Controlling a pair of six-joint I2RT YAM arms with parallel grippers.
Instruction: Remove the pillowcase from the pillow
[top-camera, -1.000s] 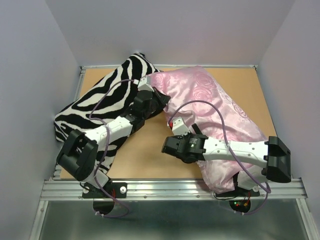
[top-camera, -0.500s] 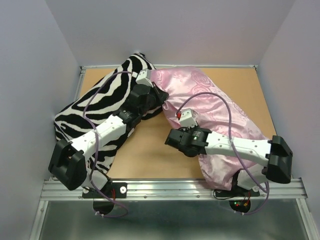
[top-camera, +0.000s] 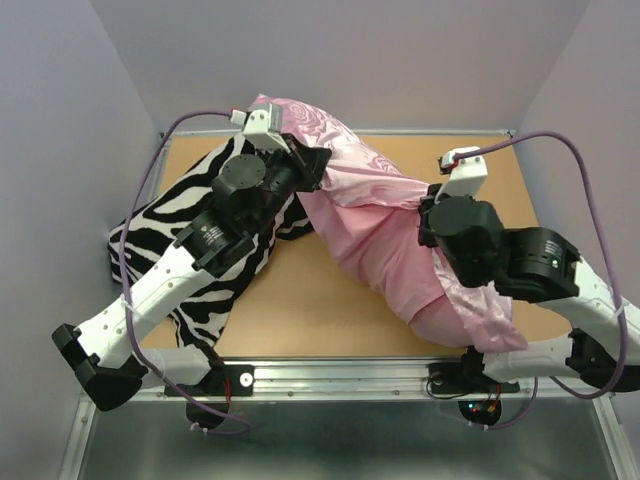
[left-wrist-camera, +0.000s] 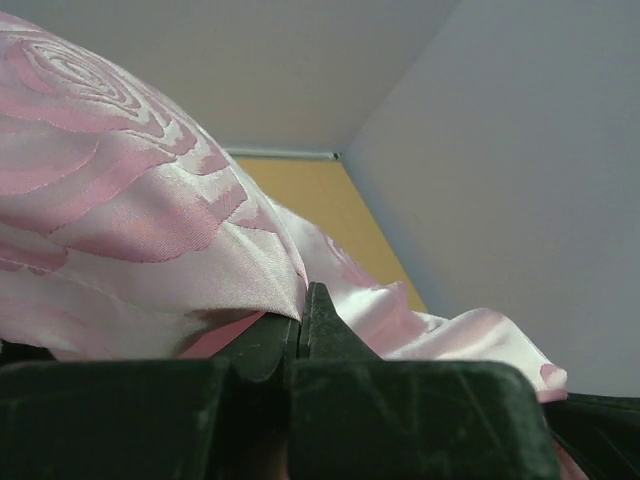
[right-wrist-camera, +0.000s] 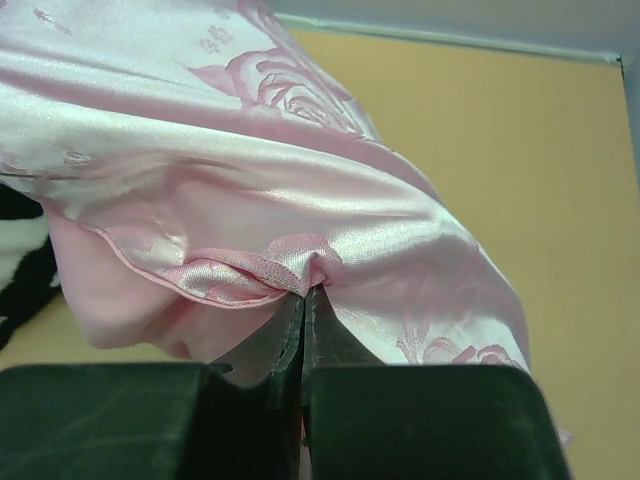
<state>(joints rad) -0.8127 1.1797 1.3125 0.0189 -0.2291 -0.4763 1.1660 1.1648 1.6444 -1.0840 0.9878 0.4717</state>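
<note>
Plywood counter (top-camera: 505, 190), walled on three sides, with a metal rail along the near edge. Pink satin pillowcase (top-camera: 365, 210) is held off the board, pulled into a band between the two arms. Its bulk sags toward the near right. Pillow (top-camera: 405, 275) is judged to be inside that sag; no white shows. Zebra pillow (top-camera: 170, 215) fills the left side, under the left arm.

Left pincer (left-wrist-camera: 303, 300) is closed on a satin fold, with matte reverse showing just below the bite. Right pincer (right-wrist-camera: 303, 292) is closed on a bunched hem edge, possibly the mouth of the case.

Step in hand, as I read it: hoist the case so the pillow slides out.
- Keep both bites deep, since satin slips.
- Keep the mouth wide and lowest.
- Lift rather than tug sideways.

Room:
- Bare board lies at far right and centre.
- The back wall is close behind the left pincer.
- The zebra pillow crowds the left.
- The sag hangs at the near rail, so the pillow could tip over that edge.
</note>
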